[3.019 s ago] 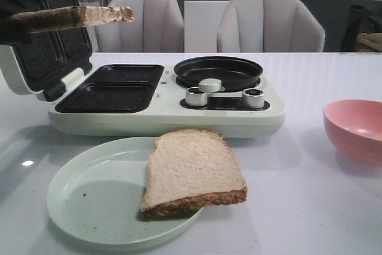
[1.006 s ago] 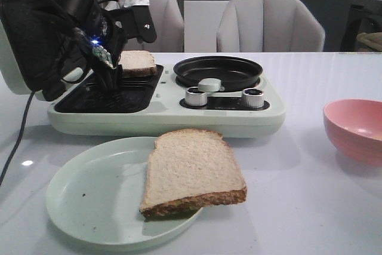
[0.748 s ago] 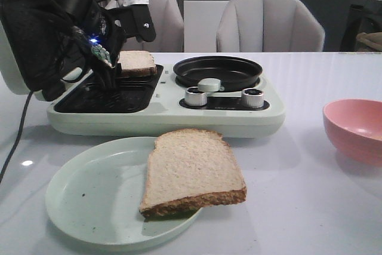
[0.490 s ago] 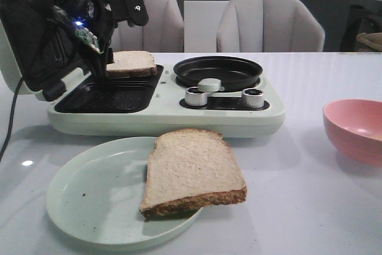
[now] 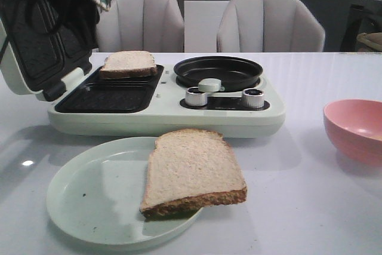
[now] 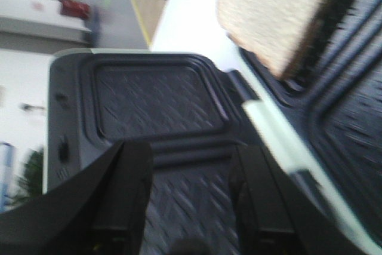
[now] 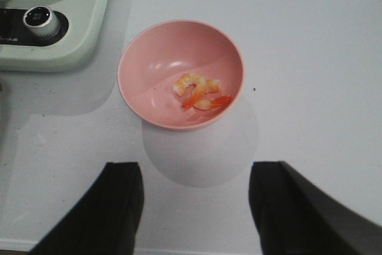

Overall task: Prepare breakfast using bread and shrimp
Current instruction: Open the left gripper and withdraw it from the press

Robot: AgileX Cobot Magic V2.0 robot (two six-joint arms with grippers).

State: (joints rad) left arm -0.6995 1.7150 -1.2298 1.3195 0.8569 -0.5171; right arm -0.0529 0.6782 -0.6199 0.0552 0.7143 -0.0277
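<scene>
While the front view is hiding the pink round bowl's [image 5: 356,129] inside, the right wrist view is showing curled orange-red shrimp [image 7: 199,92] lying in it. Both the left hand [image 6: 190,198] and right hand [image 7: 196,207] are hanging partly open, holding nothing. One square beige bread slice [image 5: 128,63] is lying on the dark grill plate [image 5: 107,97], another [image 5: 192,170] on the pale green plate [image 5: 89,198].

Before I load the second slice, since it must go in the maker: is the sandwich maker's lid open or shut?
Open. The lid stands tilted back, both grill wells exposed; one bread slice lies in the rear well.
</scene>
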